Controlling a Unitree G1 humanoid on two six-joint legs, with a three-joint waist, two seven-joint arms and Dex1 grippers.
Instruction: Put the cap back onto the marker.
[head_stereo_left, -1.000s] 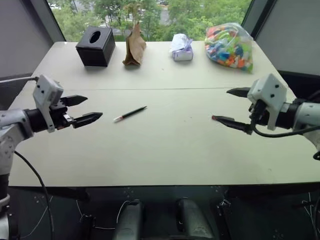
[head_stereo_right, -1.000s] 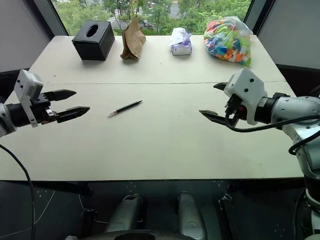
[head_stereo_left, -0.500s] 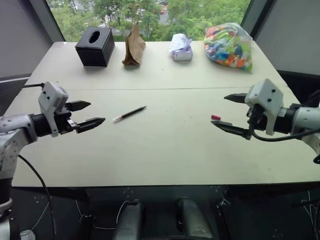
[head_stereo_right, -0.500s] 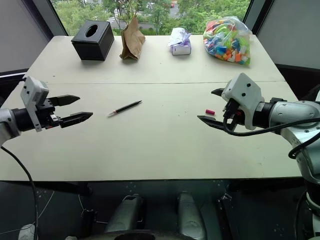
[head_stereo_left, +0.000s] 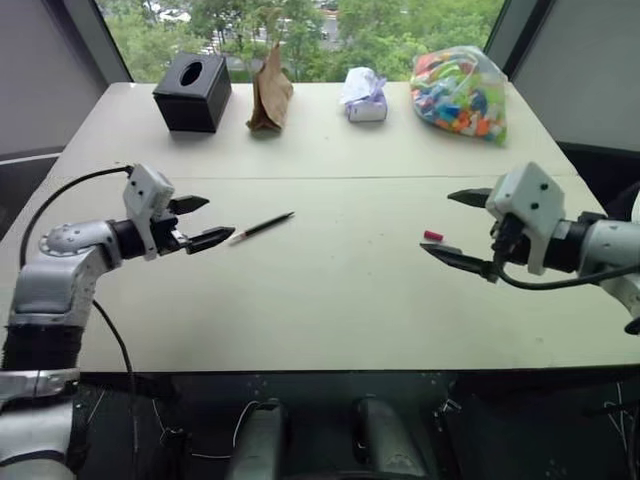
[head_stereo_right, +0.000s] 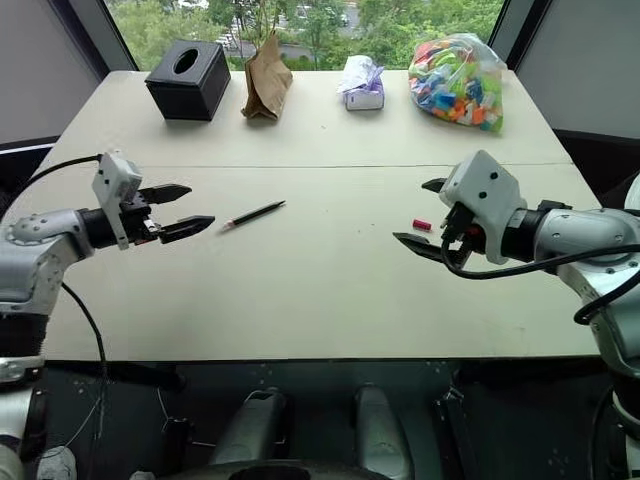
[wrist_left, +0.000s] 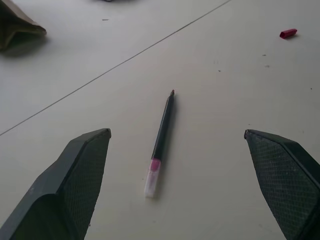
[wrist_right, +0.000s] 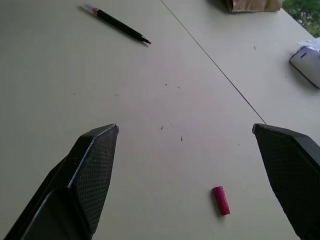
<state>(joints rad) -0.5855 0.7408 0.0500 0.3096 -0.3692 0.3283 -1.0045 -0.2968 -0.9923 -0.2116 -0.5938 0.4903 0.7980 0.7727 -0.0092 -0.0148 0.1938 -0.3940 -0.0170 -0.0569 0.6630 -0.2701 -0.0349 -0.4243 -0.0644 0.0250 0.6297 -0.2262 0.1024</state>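
Reaching inward since a second ago, the left end effector (head_stereo_left: 203, 222) now hangs wide open and empty just short of the marker (head_stereo_left: 260, 228), lying on the tabletop (head_stereo_left: 330, 290). Opposite, the right end effector (head_stereo_left: 455, 226) hovers equally wide and empty around the red cap (head_stereo_left: 432, 236). Farther back stands a black tissue box (head_stereo_left: 192, 92).

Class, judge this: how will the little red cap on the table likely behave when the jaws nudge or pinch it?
The cap lies on its side and looks cylindrical, so it will probably roll. It is tiny, likely light, and its smooth plastic may slip from the jaws.
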